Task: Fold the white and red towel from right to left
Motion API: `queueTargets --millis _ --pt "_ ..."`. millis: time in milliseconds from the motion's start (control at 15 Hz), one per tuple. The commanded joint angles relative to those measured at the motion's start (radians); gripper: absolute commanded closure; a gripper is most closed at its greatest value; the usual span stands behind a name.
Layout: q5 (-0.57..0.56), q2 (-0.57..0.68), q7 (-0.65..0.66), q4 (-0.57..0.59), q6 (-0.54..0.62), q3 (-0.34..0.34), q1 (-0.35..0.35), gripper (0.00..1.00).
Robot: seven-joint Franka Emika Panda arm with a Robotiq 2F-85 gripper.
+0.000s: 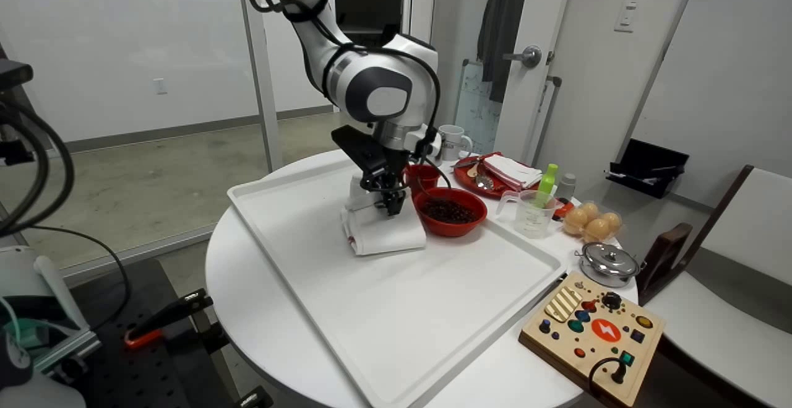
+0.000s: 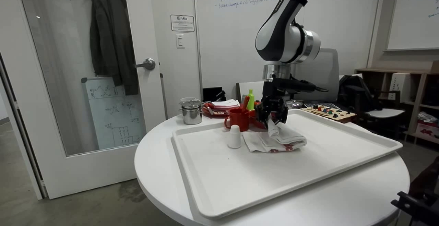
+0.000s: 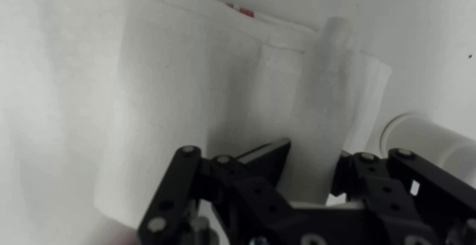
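Observation:
The white and red towel [image 1: 390, 238] lies folded in layers on the white tray. In an exterior view its red marks show along the near edge of the towel [image 2: 289, 138], and a flap stands up at the gripper. My gripper [image 1: 391, 200] points down over the towel, low beside the red bowl. In the wrist view the fingers of the gripper [image 3: 315, 149] are closed, with a raised fold of the towel [image 3: 167, 74] pinched between them. The gripper [image 2: 273, 118] also shows closed on the flap in an exterior view. The lower part of the fold is hidden by the fingers.
The red bowl [image 1: 442, 227] with dark contents touches or nearly touches the towel's side. A red mug [image 2: 239, 119] and a small white shaker [image 2: 234, 138] stand close by. A measuring cup [image 1: 533, 216], eggs [image 1: 592, 222], a pot [image 1: 609, 262] and a wooden board [image 1: 594, 327] line the tray [image 1: 371, 309].

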Motion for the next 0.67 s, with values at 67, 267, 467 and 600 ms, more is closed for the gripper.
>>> queueTargets --millis 67,267,467,600 --pt "-0.027 0.066 0.037 0.118 -0.033 -0.012 -0.016 0.96" --pt "-0.028 0.077 0.021 0.137 -0.041 -0.005 -0.022 0.93" --pt "-0.023 0.073 0.007 0.125 -0.059 0.008 -0.022 0.93" --pt "-0.019 0.066 -0.007 0.106 -0.079 0.022 -0.022 0.93"
